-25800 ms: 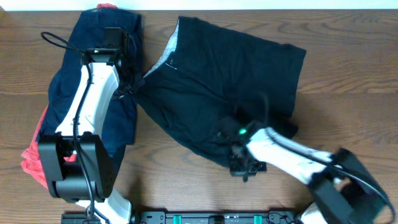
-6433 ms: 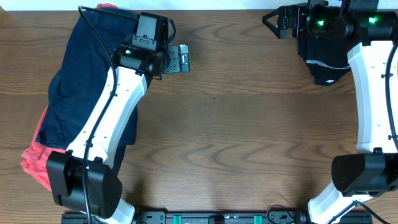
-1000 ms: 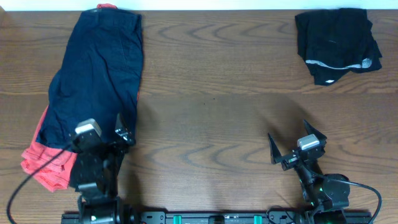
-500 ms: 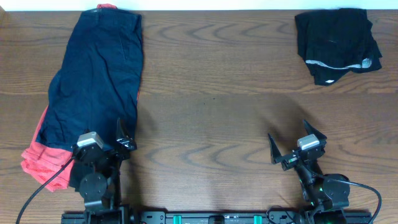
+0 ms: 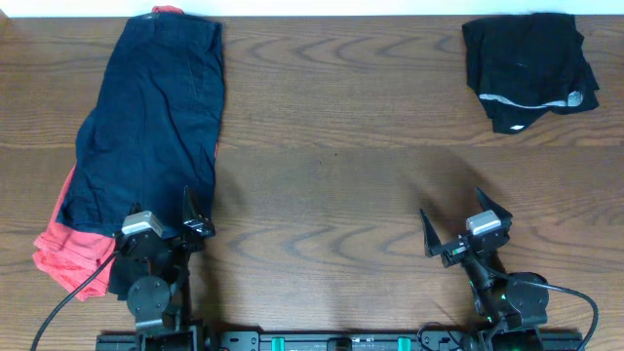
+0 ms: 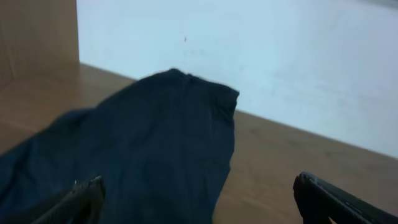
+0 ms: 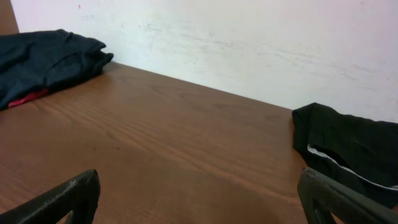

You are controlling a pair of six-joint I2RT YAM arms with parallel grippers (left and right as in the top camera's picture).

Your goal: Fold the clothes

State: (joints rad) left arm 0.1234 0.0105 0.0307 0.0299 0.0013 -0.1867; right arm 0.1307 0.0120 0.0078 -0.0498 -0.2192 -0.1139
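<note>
Black shorts (image 5: 527,64): far right corner of the table (image 5: 331,156), drawn into a compact folded bundle. It is slightly longer left to right, so the long axis runs along the far edge. The light grey waistband (image 5: 522,99) shows as a thin strip on the bundle's near side, with the small white label (image 5: 575,97) at its right end. Nothing touches the shorts.

Right gripper (image 5: 458,226): near edge, right half of the table, jaws spread wide with nothing between them. The shorts lie to the far side of it and a little right, well apart. The right wrist view agrees: the shorts (image 7: 351,149) sit ahead and right of centre, grey strip facing the camera. The fingers (image 7: 68,196) are low in the frame corners, bare wood between them.

Left gripper (image 5: 161,232): near left, also released and empty, at the near hem of the navy garment (image 5: 151,117). The red-orange garment (image 5: 58,255) pokes out from under it on the left. The left wrist view has only navy cloth ahead and no shorts.

Judgement: the right arm is by far the nearer. The left would have to cross the whole table on the diagonal. Any further fold or tidy would fall to the right arm, reaching far and slightly right. It would meet the bundle on its waistband side, across the long axis. The bundle looks already folded, so little seems left to do.
</note>
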